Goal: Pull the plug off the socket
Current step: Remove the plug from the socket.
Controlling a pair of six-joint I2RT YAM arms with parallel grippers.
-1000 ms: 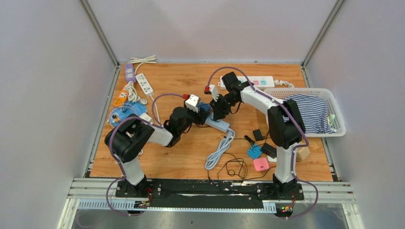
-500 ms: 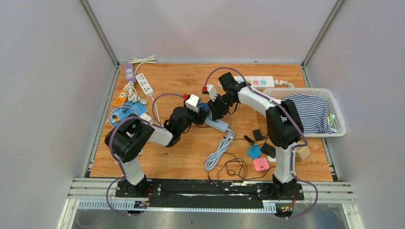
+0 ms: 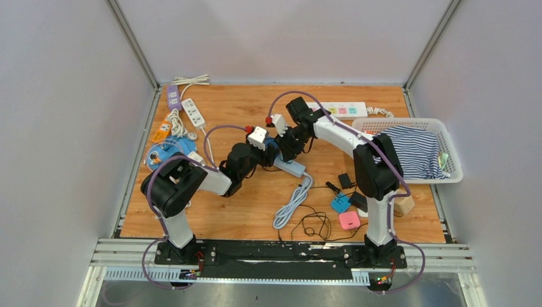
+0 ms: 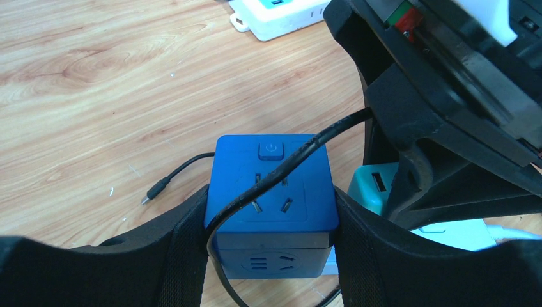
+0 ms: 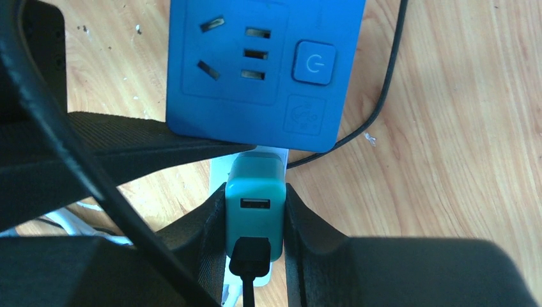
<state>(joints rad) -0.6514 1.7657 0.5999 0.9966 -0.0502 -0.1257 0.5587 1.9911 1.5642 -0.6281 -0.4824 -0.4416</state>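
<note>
Between the fingers of the right gripper [image 5: 254, 198] sits the teal plug [image 5: 255, 182] — clamped on both sides, with a black cable [image 5: 246, 262] running out of its USB port. The plug's far end meets the side of the blue cube socket [image 4: 271, 192]; whether its prongs are in the socket cannot be told. The left gripper [image 4: 271, 224] grips that socket by two opposite sides, switch face up, with a black lead [image 4: 281, 169] draped across it. Both arms meet mid-way over the wooden table [image 4: 96, 77] — right by a pale power strip [image 3: 294, 167]. Farther out are a white strip [image 3: 342, 109] near the back edge and a basket [image 3: 409, 121] holding striped cloth [image 3: 415, 150].
</note>
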